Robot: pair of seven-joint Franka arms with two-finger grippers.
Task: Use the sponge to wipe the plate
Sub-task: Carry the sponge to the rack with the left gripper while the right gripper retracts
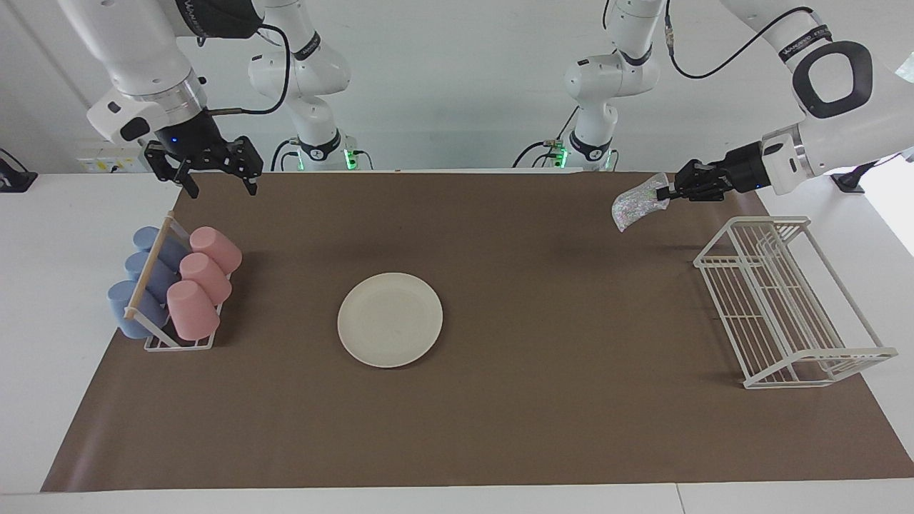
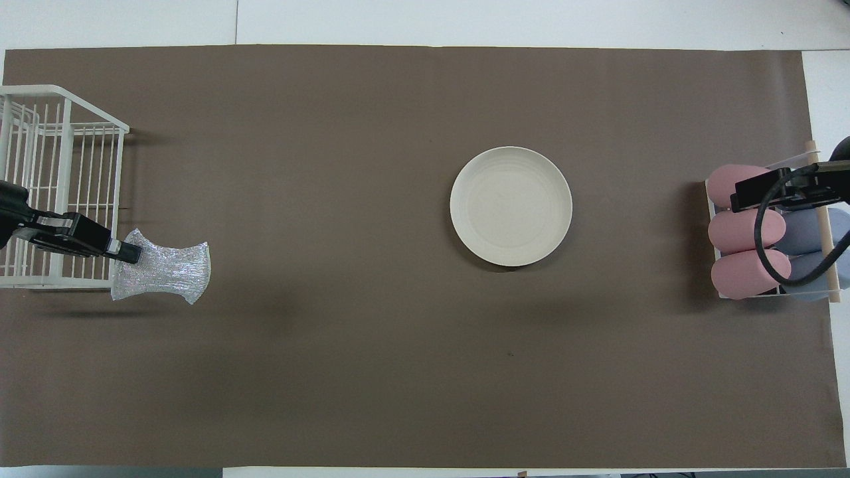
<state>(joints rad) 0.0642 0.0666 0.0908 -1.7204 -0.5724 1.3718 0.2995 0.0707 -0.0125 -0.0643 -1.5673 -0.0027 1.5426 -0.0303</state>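
The cream-white plate [image 1: 390,319] lies flat on the brown mat near the table's middle, with nothing on it; it also shows in the overhead view [image 2: 510,206]. My left gripper [image 1: 668,191] is shut on one end of the silvery glittery sponge [image 1: 634,205], which hangs in the air over the mat beside the white wire rack, well away from the plate. The overhead view shows this gripper [image 2: 129,253] and the sponge [image 2: 163,272] too. My right gripper [image 1: 218,187] is open and empty, raised over the cup rack's end of the mat.
A cup rack [image 1: 148,273] with pink cups [image 1: 206,275] and blue cups stands at the right arm's end, also seen in the overhead view [image 2: 827,232]. A white wire dish rack [image 1: 821,355] stands at the left arm's end, also seen in the overhead view [image 2: 60,283].
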